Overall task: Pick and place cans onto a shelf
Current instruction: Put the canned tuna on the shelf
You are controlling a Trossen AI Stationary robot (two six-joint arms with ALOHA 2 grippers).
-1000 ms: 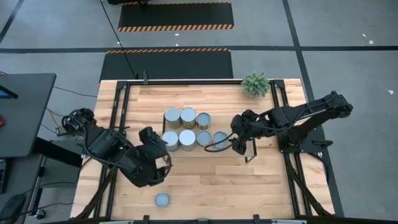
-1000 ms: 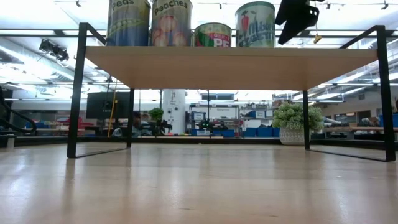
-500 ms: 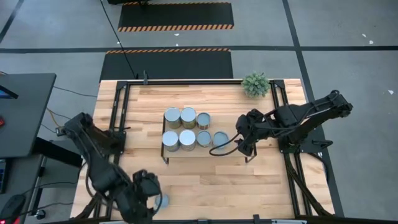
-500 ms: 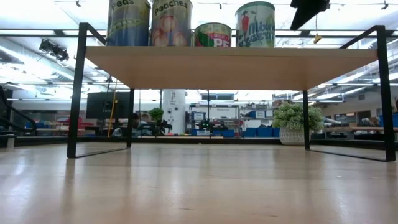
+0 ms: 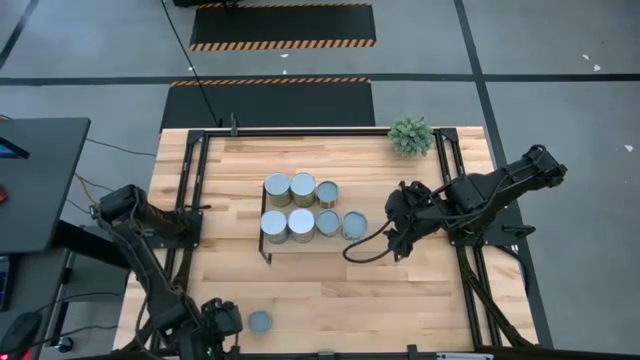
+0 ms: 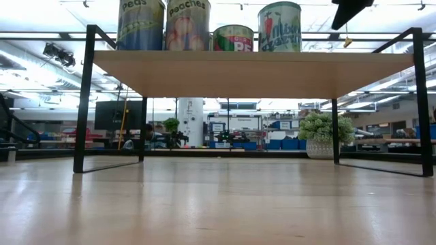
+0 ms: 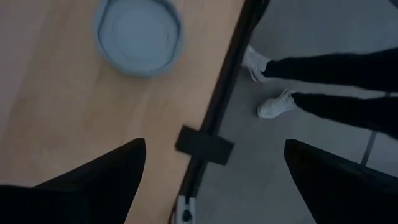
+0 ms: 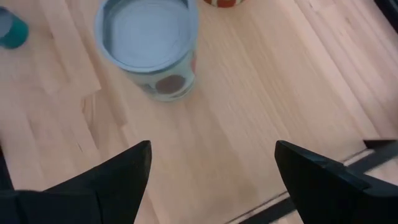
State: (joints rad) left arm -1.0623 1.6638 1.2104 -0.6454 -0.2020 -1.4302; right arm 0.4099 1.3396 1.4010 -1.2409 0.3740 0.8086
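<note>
Seven cans [image 5: 301, 223] stand upright in two rows on the shelf [image 6: 252, 73], whose black rod legs [image 6: 84, 102] rest on the table. One small can with a blue-grey top [image 5: 260, 321] stands alone near the table's near edge. My left gripper [image 5: 222, 324] hovers open just left of that can [image 7: 138, 36], which lies ahead of its fingers. My right gripper [image 5: 400, 240] hangs open over the shelf's right end, a little right of the end can [image 8: 149, 43].
A small potted plant [image 5: 411, 135] stands at the table's far right. Black frame rails [image 5: 185, 200] run along the table's left and right sides. A person's legs and white shoes [image 7: 273, 102] are on the floor just past the table's near edge. Bare wood lies between shelf and lone can.
My left gripper has swung from beside the shelf's left end toward the table's near left corner, dropping low and turning, and now sits beside the lone can. My right gripper has drawn a little up and toward the right edge, away from the end can. Neither has changed its opening.
</note>
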